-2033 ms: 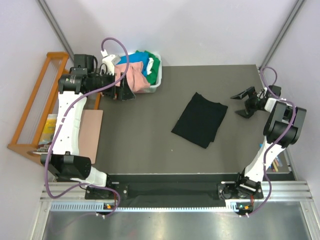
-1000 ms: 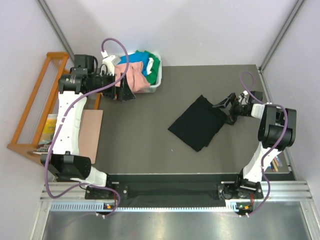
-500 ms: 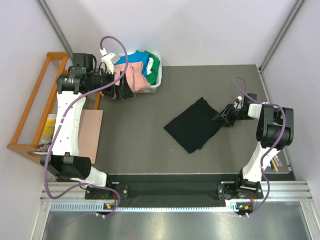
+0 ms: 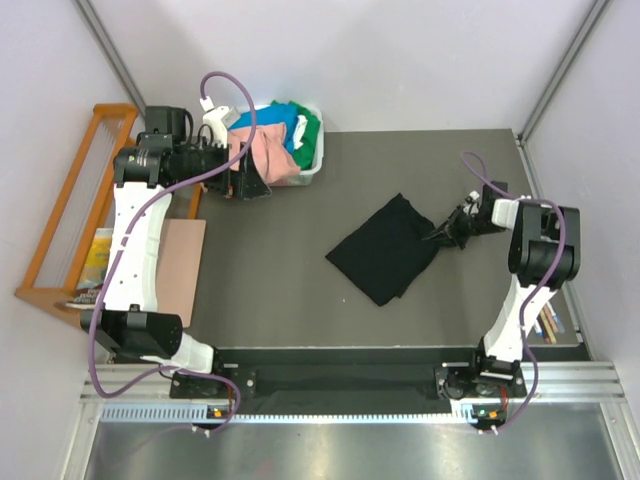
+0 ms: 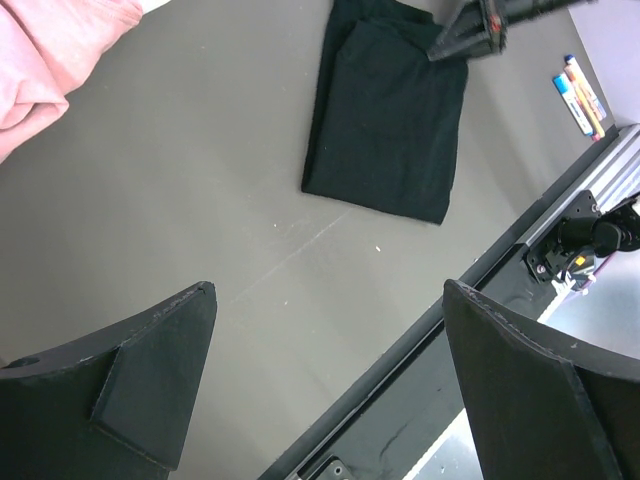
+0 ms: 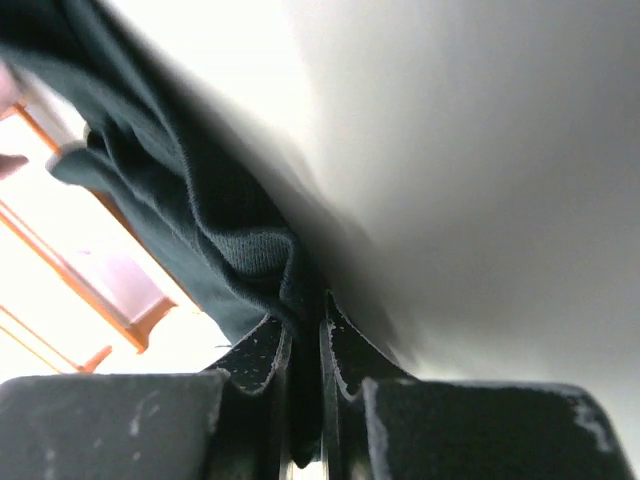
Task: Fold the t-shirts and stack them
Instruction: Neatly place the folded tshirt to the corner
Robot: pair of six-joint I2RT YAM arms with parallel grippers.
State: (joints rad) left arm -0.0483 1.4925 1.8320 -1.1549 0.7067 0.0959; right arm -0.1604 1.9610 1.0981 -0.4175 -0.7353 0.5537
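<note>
Right tool (image 4: 438, 238) is clenched on the right-hand corner of the black t-shirt (image 4: 383, 252); the right wrist view shows dark cloth bunched and pinched between the closed fingers, low on the counter (image 4: 270, 260). The shirt is folded, lying flat mid-counter a bit right of centre, so all the cloth extends left of the tool, toward the middle. Its long axis runs diagonally, far-right to near-left, and the held corner is at the right end of the short side. Any drag or fold probably has to go leftward over the shirt or pull it rightward. The right arm is clearly the nearer one and is touching the shirt. Left tool (image 5: 330, 292) is spread wide, holds nothing, and hangs well apart at the far left beside the white bin (image 4: 313, 170). A pink t-shirt (image 4: 265, 152) spills over the bin's edge, with a blue t-shirt (image 4: 276, 126) and a green t-shirt (image 4: 306, 124) behind it. Nothing lies on the counter between the black shirt and the bin. A wooden rack (image 4: 68, 215) and a brown board (image 4: 180, 265) sit off the left edge, and markers (image 5: 580, 92) sit on the counter by its near right corner, all out of the way. I can't tell how many layers are in the pinch.
</note>
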